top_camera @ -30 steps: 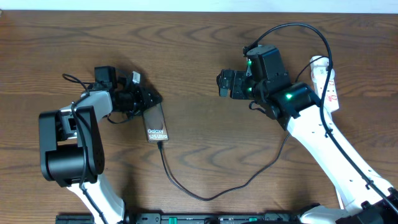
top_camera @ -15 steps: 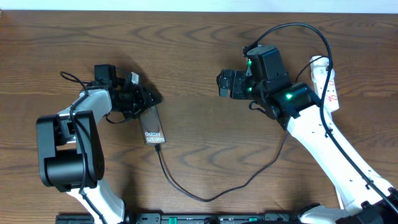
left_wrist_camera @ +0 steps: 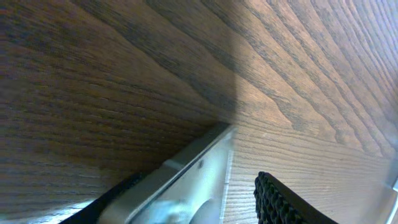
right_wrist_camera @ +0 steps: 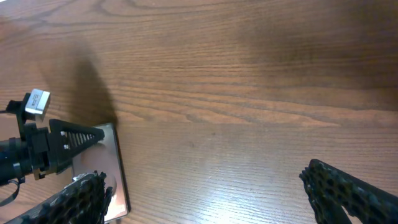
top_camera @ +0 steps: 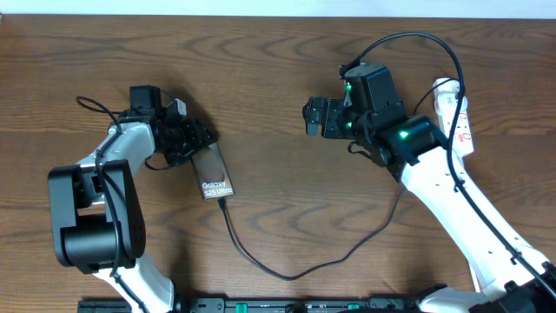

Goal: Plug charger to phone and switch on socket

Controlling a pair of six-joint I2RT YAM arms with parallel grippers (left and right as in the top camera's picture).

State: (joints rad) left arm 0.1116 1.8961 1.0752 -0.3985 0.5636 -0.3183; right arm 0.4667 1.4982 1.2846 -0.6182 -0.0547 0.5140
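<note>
The phone (top_camera: 214,175) lies flat on the table, its lettered end toward the front. The charger (top_camera: 287,276), a thin black cable, has its tip at the phone's lettered end and curves right under my right arm. My left gripper (top_camera: 196,139) is at the phone's far end. In the left wrist view the phone's pale edge (left_wrist_camera: 193,186) lies beside one finger, with a strip of wood between them. My right gripper (top_camera: 314,116) is open and empty above bare table, right of the phone (right_wrist_camera: 102,168). The socket (top_camera: 458,115) lies at the far right.
The socket's white cord runs toward the front edge. A loop of black cable (top_camera: 417,38) arches over my right arm. The arm bases stand along the front edge. Bare wood (right_wrist_camera: 236,106) spans the space between the two grippers.
My left gripper has drawn a little to the left. The phone's far end has swung left with it, so the phone lies more tilted. The right arm has not moved.
</note>
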